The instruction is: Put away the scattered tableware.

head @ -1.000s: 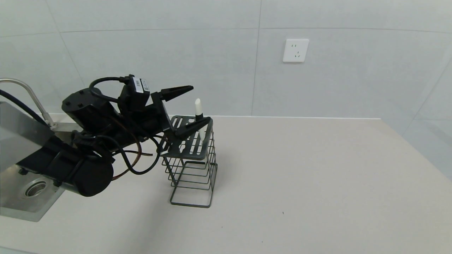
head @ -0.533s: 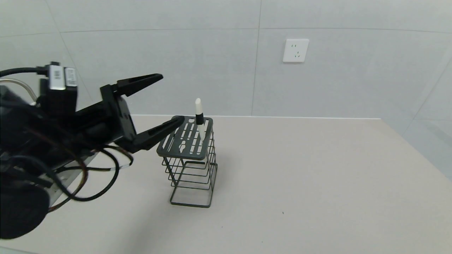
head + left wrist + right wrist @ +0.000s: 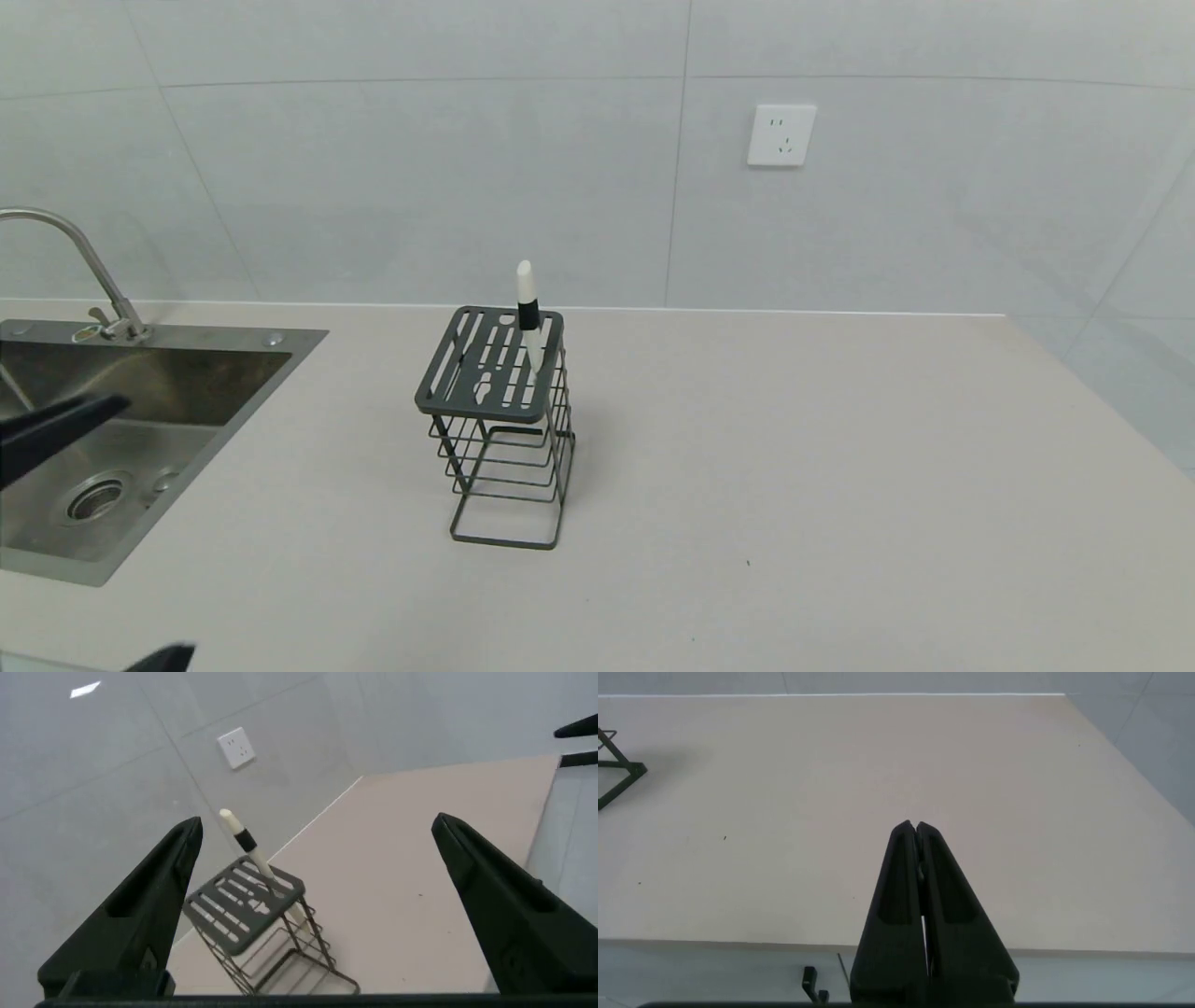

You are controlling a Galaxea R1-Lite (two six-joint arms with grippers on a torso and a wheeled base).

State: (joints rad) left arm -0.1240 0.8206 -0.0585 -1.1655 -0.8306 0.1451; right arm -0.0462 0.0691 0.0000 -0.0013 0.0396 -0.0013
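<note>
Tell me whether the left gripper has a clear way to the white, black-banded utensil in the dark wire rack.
Likely yes: left gripper, fingers open, faces the white, black-banded utensil, nothing between.

Beige countertop (image 3: 794,485) is running L to R, meeting the wall at the back. Stainless sink (image 3: 201,369) is sitting sunk into the countertop on the L side, w/ its round drain (image 3: 93,499) lying in the basin floor. Curved chrome faucet (image 3: 89,257) is standing at the sink's back rim, neck arching up & twd the L. White wall socket (image 3: 782,134) is hanging on the grey tiled wall (image 3: 420,187), up high & to the R, well apart from the sink. Thin grout lines are crossing the wall.
</note>
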